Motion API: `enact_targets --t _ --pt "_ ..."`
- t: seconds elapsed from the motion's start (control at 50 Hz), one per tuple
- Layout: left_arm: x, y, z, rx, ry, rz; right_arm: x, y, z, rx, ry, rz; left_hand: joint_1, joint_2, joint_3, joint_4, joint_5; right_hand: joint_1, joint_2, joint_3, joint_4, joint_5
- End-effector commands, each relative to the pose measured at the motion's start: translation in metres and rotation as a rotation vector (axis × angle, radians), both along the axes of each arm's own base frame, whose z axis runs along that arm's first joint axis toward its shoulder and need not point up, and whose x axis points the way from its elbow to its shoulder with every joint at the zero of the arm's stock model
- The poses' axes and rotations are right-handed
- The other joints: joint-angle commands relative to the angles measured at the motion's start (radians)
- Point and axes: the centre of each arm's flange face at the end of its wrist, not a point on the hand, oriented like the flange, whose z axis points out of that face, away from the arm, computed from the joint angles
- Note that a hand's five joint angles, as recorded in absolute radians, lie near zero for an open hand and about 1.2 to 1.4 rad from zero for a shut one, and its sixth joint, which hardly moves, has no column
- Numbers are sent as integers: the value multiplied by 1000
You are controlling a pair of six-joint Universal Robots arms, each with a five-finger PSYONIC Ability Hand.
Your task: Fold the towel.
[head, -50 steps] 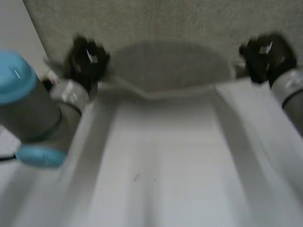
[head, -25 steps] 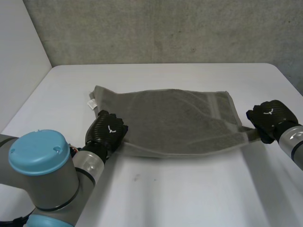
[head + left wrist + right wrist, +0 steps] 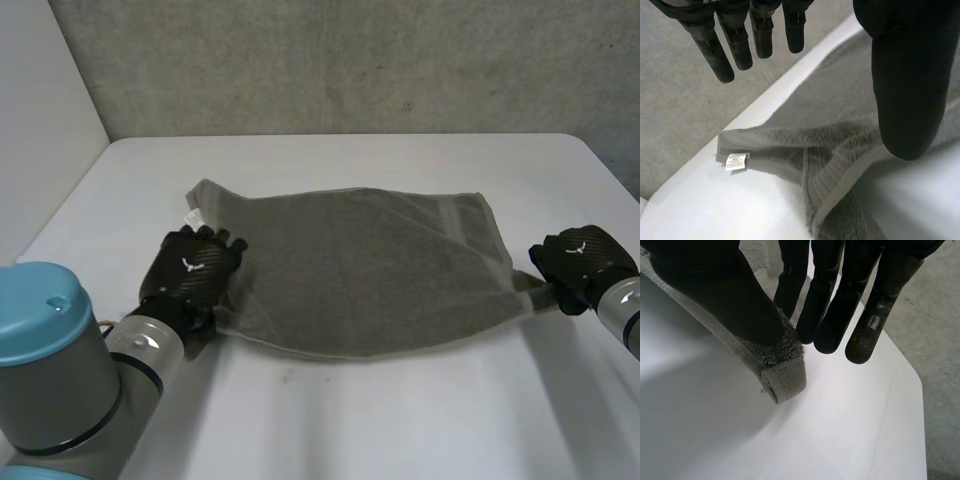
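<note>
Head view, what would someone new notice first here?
A rumpled grey-green terry towel lies spread across the middle of the white table. The black right hand pinches its near right corner between thumb and fingers, while the black left hand is open above the opposite end, near the corner with the small white label.

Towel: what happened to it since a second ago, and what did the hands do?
The towel came down from the air and now lies spread on the table. The left hand let go and hovers open over its left edge. The right hand still pinches the near right corner.
</note>
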Motion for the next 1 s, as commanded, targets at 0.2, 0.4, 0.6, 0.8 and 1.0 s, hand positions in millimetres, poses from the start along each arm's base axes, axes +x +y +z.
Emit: enact_targets --t 0.2,0.4,0.6,0.8,1.0 --pt "57 -38 -7 224 333 328 -8 -6 -5 13 -9 -28 56 59 56 59 62 443 215 206 202 227" --pt "56 -32 -21 364 368 304 -11 -9 -8 18 -8 -34 200 203 200 203 206 443 215 206 202 227" --pt "53 -32 -39 439 349 287 -10 -8 -10 25 -13 -24 426 429 426 429 432 443 215 206 202 227" --pt "50 -40 -50 460 330 291 -9 -7 -13 38 -14 -23 735 739 735 739 742 443 215 206 202 227" --pt "49 -47 -33 392 336 278 -10 -9 -6 16 5 -23 1142 1145 1142 1145 1148 443 215 206 202 227"
